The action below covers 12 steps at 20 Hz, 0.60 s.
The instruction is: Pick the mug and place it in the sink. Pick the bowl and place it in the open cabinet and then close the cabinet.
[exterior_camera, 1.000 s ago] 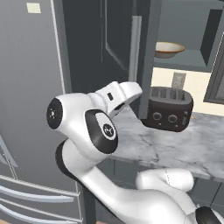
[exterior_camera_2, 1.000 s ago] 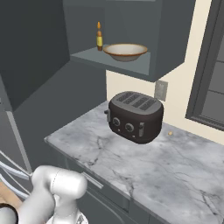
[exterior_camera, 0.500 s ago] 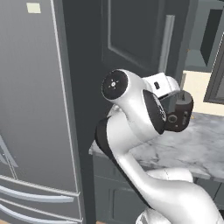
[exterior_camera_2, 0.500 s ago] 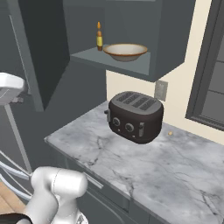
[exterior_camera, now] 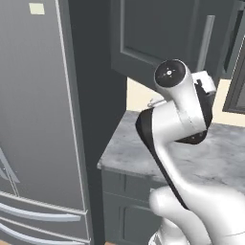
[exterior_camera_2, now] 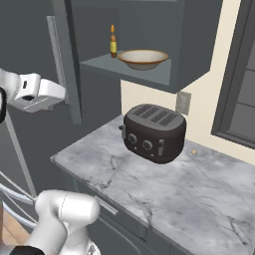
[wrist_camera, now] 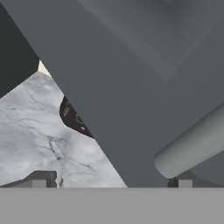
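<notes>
1. Over the last second the arm had swung right with the cabinet (exterior_camera_2: pixel 199 45) door (exterior_camera: pixel 158 36), so closing was already under way.
2. The gripper (wrist_camera: pixel 111 181) stood wide open, empty, against the door.
3. The tan bowl (exterior_camera_2: pixel 142 58) sat on the cabinet shelf, right of a bottle (exterior_camera_2: pixel 113 42).

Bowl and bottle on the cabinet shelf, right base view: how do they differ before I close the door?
The bowl is wide, shallow and tan with a cream inside; the bottle is narrow, tall and yellowish with an orange top. The bowl sits near the shelf's front edge, the bottle further back to its left. Both stand upright on the same shelf of the open cabinet.
</notes>
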### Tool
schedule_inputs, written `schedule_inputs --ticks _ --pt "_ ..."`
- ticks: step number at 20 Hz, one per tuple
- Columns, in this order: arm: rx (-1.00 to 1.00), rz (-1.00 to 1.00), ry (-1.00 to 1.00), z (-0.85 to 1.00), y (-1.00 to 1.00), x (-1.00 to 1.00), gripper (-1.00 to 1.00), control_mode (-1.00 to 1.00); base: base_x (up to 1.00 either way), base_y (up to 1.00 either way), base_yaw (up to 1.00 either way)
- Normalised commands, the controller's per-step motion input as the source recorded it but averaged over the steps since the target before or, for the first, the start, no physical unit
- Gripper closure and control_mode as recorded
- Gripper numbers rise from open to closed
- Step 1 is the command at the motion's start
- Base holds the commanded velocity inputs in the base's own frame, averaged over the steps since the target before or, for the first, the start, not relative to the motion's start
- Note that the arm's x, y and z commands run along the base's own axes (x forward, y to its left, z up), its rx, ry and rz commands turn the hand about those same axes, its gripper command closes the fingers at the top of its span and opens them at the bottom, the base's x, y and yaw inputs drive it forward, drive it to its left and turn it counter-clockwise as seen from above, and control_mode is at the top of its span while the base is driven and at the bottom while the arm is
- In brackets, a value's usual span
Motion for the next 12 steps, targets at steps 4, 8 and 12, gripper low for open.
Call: schedule_inputs --ticks 4,8,12 --pt "0.03 0.12 0.00 0.00 -0.55 0.71 -1.00 -1.00 0.00 0.00 0.00" --pt "0.05 0.15 0.00 0.00 -0.62 0.68 -1.00 -1.00 0.00 0.00 0.00" --pt "0.06 0.18 -0.02 0.00 -0.53 0.83 -1.00 -1.00 0.00 0.00 0.00"
